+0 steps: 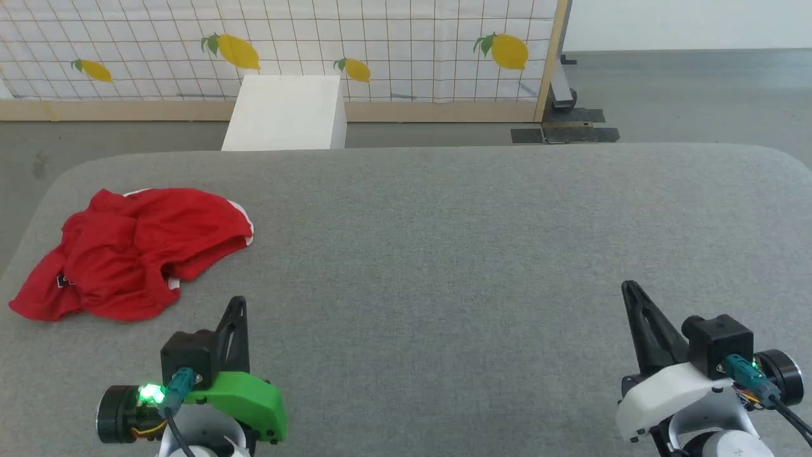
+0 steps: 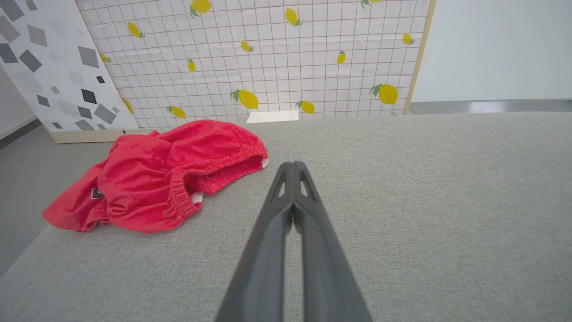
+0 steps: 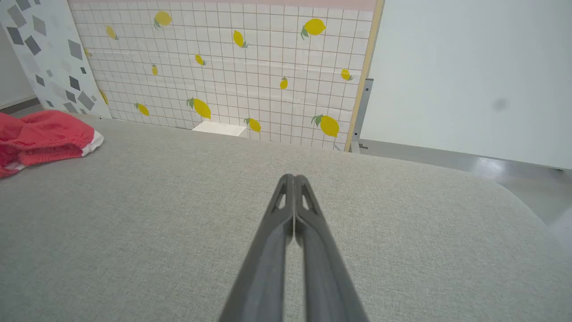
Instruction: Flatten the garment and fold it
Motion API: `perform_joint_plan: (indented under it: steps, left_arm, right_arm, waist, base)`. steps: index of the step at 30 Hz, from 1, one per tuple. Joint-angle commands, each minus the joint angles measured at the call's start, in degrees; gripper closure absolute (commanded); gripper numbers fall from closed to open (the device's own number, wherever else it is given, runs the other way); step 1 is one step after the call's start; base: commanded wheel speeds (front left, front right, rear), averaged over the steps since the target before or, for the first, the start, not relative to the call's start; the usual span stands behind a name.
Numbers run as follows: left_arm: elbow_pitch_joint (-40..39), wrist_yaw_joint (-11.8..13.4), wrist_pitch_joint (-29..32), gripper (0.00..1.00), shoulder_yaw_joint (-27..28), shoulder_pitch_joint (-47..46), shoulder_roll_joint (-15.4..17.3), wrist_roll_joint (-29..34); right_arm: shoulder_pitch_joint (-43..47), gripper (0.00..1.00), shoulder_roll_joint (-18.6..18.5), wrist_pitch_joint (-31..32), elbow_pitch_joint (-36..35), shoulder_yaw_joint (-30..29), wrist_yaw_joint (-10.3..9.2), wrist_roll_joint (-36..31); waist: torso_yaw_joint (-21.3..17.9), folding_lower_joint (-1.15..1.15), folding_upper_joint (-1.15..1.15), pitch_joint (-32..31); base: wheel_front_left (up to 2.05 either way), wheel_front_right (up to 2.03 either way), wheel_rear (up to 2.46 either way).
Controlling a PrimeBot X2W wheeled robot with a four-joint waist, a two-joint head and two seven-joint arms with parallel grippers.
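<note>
Garment (image 1: 133,254): red shorts, crumpled in a heap, not flattened. It sits mid-left in head view, on the grey padded table (image 1: 444,254), close to the table's left edge. White trim shows at the heap's upper-right edge. There's a small dark patch near the lower-left hem; too small to read.

In left wrist view the heap lies left of centre, with the gathered waistband (image 2: 178,201) on the side toward my fingers. In right wrist view a red corner w/ white edge sits at the far left of frame.

My left gripper (image 1: 237,304): lower left of head view, just below and right of the heap, apart from it. It's clenched, fingers flat against each other. Left wrist view agrees: tips meet at frame centre over bare table.

My right gripper (image 1: 629,289): lower right of head view, well apart from garment. It's clenched likewise, tips together per right wrist view.

Beyond the table: white box (image 1: 285,114) at top centre-left of head view, standing before a white grid panel (image 1: 380,51) w/ lemon print. Grey floor (image 1: 698,95) at upper right.
</note>
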Motion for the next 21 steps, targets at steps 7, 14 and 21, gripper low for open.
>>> perform_joint_plan:
  steps: [7, 14, 21]
  left_arm:
    - [0.2, -0.1, 0.1, 1.00, 0.2, -1.0, -0.3, 0.6]
    - [0.2, -0.1, 0.1, 1.00, 0.2, -1.0, -0.3, 0.6]
    - [0.2, -0.1, 0.1, 1.00, 0.2, -1.0, -0.3, 0.6]
  right_arm:
    - [-0.9, 1.00, 0.1, 0.2, 0.1, 0.1, -0.11, -0.4]
    - [-0.9, 1.00, 0.1, 0.2, 0.1, 0.1, -0.11, -0.4]
    - [-0.9, 1.00, 0.1, 0.2, 0.1, 0.1, -0.11, -0.4]
  waist:
    - [0.0, 0.00, 0.00, 0.0]
    - [0.0, 0.00, 0.00, 0.0]
    - [0.0, 0.00, 0.00, 0.0]
  base:
    - [0.00, 0.00, 0.00]
    - [0.00, 0.00, 0.00]
    - [0.00, 0.00, 0.00]
